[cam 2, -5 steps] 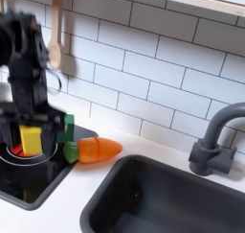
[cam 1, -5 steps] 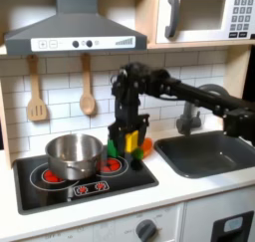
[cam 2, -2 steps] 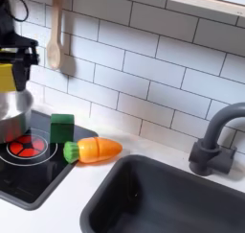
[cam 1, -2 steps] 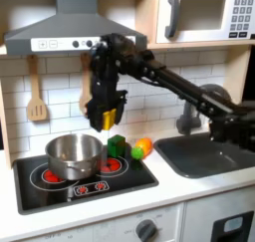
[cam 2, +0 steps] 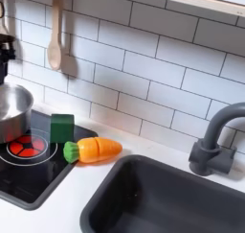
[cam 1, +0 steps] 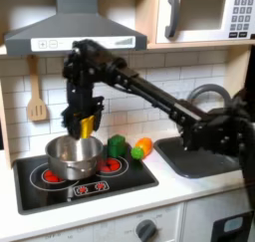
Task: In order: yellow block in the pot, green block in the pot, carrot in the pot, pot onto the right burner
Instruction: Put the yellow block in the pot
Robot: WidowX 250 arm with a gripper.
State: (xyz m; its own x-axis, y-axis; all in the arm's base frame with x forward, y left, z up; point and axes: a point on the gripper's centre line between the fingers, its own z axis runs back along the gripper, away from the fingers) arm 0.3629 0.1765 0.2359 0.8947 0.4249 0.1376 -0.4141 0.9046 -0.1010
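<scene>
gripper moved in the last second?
Yes. In the first exterior view the gripper, shut on the yellow block, went up and left from beside the green block to above the pot.

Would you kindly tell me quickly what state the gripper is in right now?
Gripper: shut on the small bright yellow toy cube, held above the shiny round stainless-steel pot.

Pot shiny steel; cooktop glossy black; spoon wooden
</scene>
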